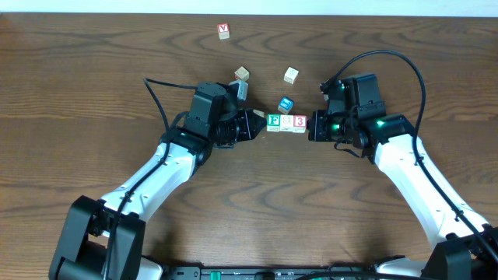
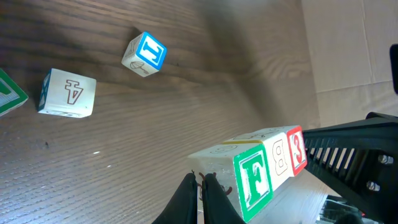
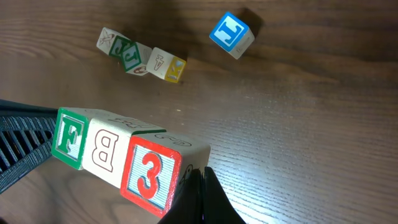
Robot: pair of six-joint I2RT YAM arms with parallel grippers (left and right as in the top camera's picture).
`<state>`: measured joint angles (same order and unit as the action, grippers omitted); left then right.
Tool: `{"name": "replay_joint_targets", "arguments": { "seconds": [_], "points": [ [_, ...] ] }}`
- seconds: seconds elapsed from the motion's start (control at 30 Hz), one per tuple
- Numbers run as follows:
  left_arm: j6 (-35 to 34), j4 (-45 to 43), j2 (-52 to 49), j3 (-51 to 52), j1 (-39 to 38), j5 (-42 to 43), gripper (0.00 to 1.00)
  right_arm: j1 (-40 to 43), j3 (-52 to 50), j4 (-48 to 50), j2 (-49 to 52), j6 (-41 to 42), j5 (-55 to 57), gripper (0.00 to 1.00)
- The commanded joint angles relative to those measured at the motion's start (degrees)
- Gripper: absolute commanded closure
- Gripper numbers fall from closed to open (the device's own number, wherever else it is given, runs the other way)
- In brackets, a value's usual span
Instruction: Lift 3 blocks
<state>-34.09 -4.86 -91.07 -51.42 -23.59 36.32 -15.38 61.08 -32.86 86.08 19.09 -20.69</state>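
Three blocks stand in a tight row: green "F" (image 1: 274, 122), pale "B" (image 1: 287, 123) and red "3" (image 1: 299, 124). My left gripper (image 1: 261, 124) is shut, its tip pressed against the F end. My right gripper (image 1: 311, 126) is shut too, its tip against the 3 end. In the left wrist view the closed gripper (image 2: 203, 180) touches the side of the F block (image 2: 254, 180). The right wrist view has the closed gripper (image 3: 202, 174) against the 3 block (image 3: 149, 174). The row is held well above the wood.
A blue-faced block (image 1: 285, 103) lies just behind the row. Further back are a pale block (image 1: 291, 75), another block (image 1: 242, 74) by the left arm and a red-marked one (image 1: 224, 30) near the far edge. The table (image 1: 78, 93) is dark wood.
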Motion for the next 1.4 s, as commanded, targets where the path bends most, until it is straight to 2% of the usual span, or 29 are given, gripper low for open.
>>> {"name": "replay_joint_targets", "arguments": {
  "seconds": [0.0, 0.97, 1.37],
  "points": [
    [1.01, -0.44, 0.55, -0.98, -2.64, 5.81, 0.93, -1.44, 1.92, -0.17, -0.46, 0.57, -7.61, 0.99],
    [2.54, 2.97, 0.52, -0.83, -2.64, 4.13, 0.93, -1.6, 1.86, -2.14, 1.49, 0.5, -6.54, 0.99],
    [2.56, 2.97, 0.52, -0.42, -4.87, 1.53, 0.93, -1.6, 1.79, -2.82, 1.6, 0.13, -6.54, 0.99]
  ]
}}
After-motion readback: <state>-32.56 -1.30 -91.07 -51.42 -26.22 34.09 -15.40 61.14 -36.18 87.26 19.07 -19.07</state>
